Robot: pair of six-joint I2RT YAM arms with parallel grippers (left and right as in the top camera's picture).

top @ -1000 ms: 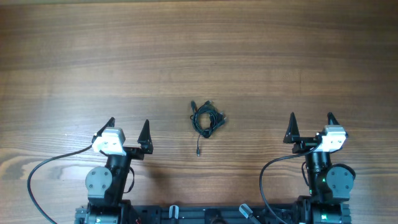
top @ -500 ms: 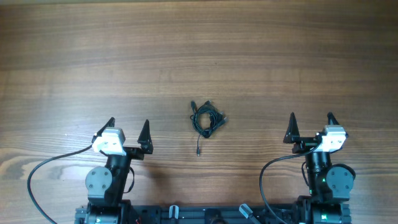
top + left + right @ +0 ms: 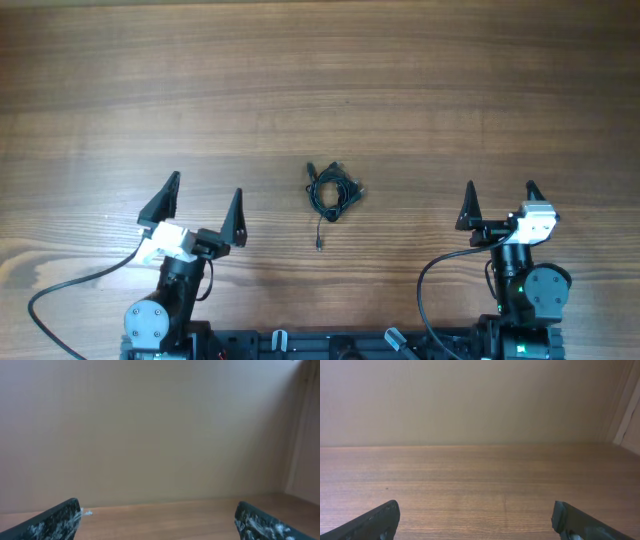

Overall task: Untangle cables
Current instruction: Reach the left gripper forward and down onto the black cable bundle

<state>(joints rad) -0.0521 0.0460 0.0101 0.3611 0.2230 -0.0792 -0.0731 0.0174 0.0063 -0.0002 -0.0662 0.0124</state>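
Observation:
The cables [image 3: 332, 193] lie as a small knotted black bundle at the middle of the wooden table [image 3: 320, 90], with one loose strand running down to a small plug end [image 3: 319, 245]. My left gripper [image 3: 203, 203] is open and empty, to the left of the bundle. My right gripper [image 3: 500, 203] is open and empty, to the right of it. The left wrist view shows my open left fingertips [image 3: 157, 520] over bare wood and a wall. The right wrist view shows my open right fingertips [image 3: 476, 520] over bare wood. The cables are out of both wrist views.
The thicker black arm cables [image 3: 60, 290] loop at the near edge beside each arm base [image 3: 528, 295]. A beige wall [image 3: 470, 400] rises behind the table's far edge.
My left gripper has tilted up and shifted a little left, its fingertips now higher and wider apart in the overhead view. The right arm and the cables have not moved.

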